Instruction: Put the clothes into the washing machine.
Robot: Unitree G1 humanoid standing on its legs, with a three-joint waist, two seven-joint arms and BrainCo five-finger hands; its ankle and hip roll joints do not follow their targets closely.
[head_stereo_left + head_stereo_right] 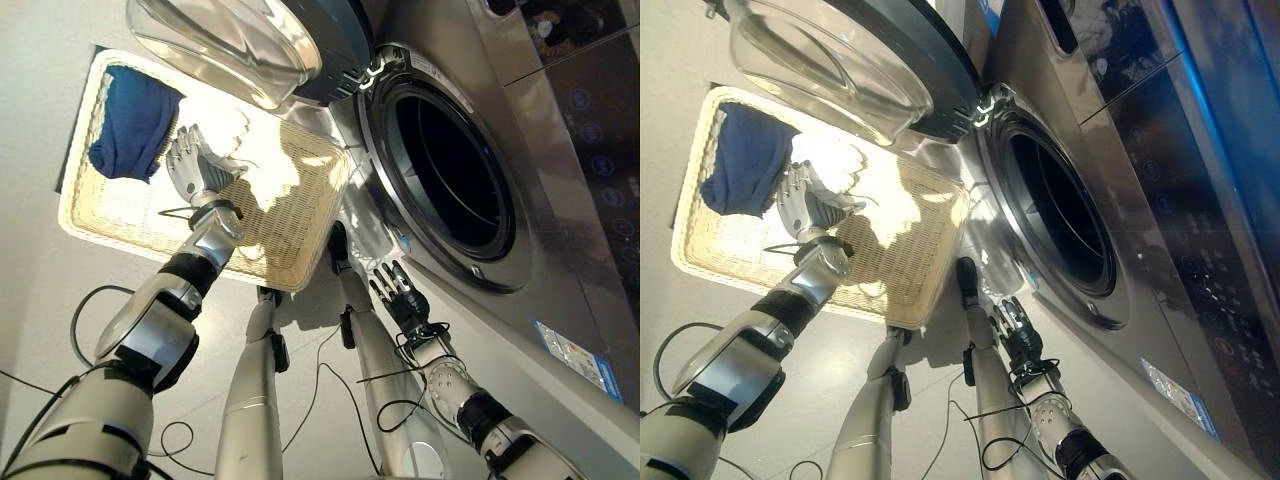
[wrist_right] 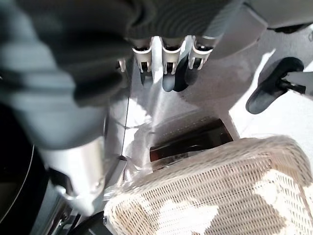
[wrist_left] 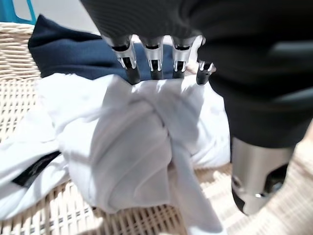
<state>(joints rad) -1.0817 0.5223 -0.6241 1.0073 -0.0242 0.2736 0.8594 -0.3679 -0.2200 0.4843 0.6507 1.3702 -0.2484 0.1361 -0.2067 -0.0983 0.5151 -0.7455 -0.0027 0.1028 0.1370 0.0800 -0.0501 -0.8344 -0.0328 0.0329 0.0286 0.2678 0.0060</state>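
Observation:
A white garment (image 1: 225, 125) lies bunched in the wicker basket (image 1: 290, 230), beside a dark blue garment (image 1: 135, 120) at the basket's far left. My left hand (image 1: 195, 165) reaches into the basket; its straight fingers (image 3: 154, 63) touch the top of the white garment (image 3: 137, 147) and the thumb (image 3: 254, 196) stands apart from it. The hand is open. To the right, the washing machine's drum opening (image 1: 450, 170) gapes dark, its glass door (image 1: 240, 40) swung out above the basket. My right hand (image 1: 400, 295) hangs open and holding nothing, low by the washer's front panel.
The basket stands on the pale floor, its near right corner (image 2: 210, 191) close to the washer's base. The open door overhangs the basket's far edge. A dark control panel (image 1: 590, 130) runs along the machine at the right.

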